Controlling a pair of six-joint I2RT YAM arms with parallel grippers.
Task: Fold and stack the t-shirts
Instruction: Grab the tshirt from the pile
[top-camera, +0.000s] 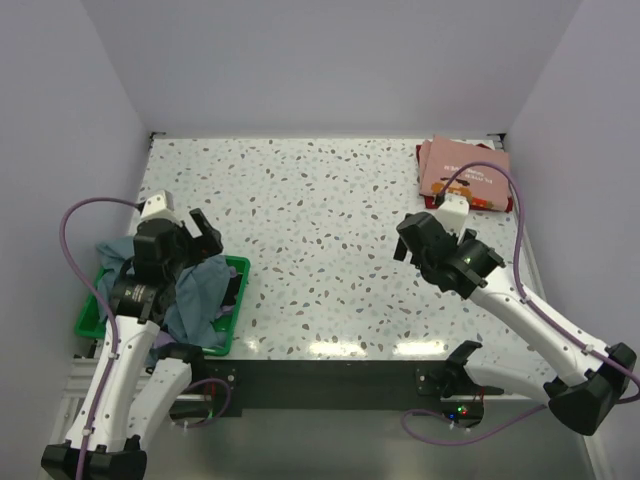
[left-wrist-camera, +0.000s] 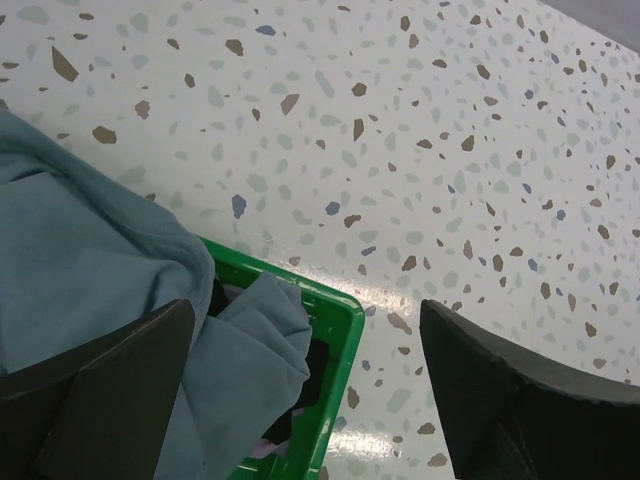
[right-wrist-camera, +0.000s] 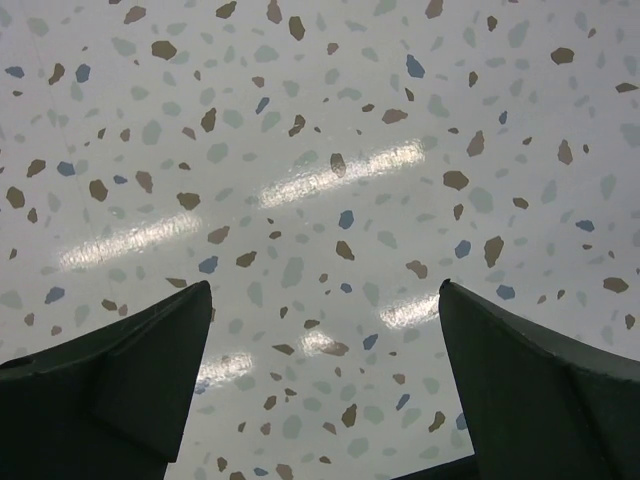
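Pink t-shirt (top-camera: 465, 175), folded, far right corner; print too small to read. Grey-blue t-shirt (top-camera: 197, 290) heaped in green basket (top-camera: 238, 265). Left gripper (top-camera: 197, 233), right gripper (top-camera: 412, 240): jaws apart, empty.

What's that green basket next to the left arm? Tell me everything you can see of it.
The green basket looks like rigid plastic, rectangular, with a raised rim and sides that seem slotted. It sits upright on the speckled table at its near left corner. A crumpled grey-blue t-shirt fills it and spills over the rim, with dark cloth lying underneath.
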